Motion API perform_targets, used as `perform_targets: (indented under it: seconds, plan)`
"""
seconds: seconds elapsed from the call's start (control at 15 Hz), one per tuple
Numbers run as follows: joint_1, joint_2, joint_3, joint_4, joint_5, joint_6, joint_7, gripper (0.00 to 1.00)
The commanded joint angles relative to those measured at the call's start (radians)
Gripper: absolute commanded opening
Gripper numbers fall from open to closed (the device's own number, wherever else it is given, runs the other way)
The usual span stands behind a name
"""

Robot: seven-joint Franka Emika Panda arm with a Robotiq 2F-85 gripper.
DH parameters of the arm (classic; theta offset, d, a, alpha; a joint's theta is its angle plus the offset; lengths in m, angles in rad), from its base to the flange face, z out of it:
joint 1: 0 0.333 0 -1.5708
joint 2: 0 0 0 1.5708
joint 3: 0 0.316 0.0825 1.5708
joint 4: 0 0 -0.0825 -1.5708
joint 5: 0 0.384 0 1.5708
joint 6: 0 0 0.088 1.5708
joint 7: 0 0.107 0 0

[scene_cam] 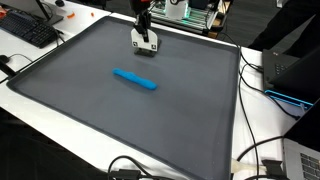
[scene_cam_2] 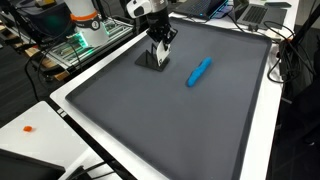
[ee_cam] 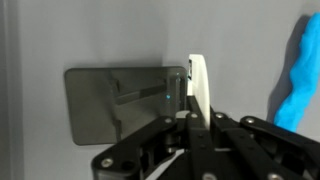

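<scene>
One dark grey stand with a rectangular base sits on the dark matte surface (scene_cam: 120,130), near one edge. The gripper (scene_cam_2: 160,54) stands at the stand's side; its jaws are nearly closed on a thin white thing. A lumpy blue stick (scene_cam: 135,79) lies nearby, apart.

dark grey stand, rectangular base (ee_cam: 120,105), sitting near dark mat's (scene_cam: 180,110) edge

Opposing exteriors over mat (scene_cam: 180,120); wrist close.

On the mat (scene_cam: 200,120), the dark grey stand sits by the far edge (right under the gripper (scene_cam: 146,42)), the lumpy blue stick apart, nearer the middle.
</scene>
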State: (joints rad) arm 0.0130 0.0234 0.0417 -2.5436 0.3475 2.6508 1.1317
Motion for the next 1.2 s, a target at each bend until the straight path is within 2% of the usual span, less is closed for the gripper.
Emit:
perform_targets:
  seconds: [0.0,0.4,0.73,1.13]
  plan:
    - [0.004,-0.111,-0.007,0.003,-0.007,-0.117,-0.032,0.01]
    - [0.008,-0.157,0.011,0.128,-0.133,-0.318,-0.193,0.01]
    - [0.034,-0.094,0.04,0.277,-0.187,-0.422,-0.365,0.01]
    - [0.069,0.033,0.063,0.447,-0.247,-0.481,-0.589,0.01]
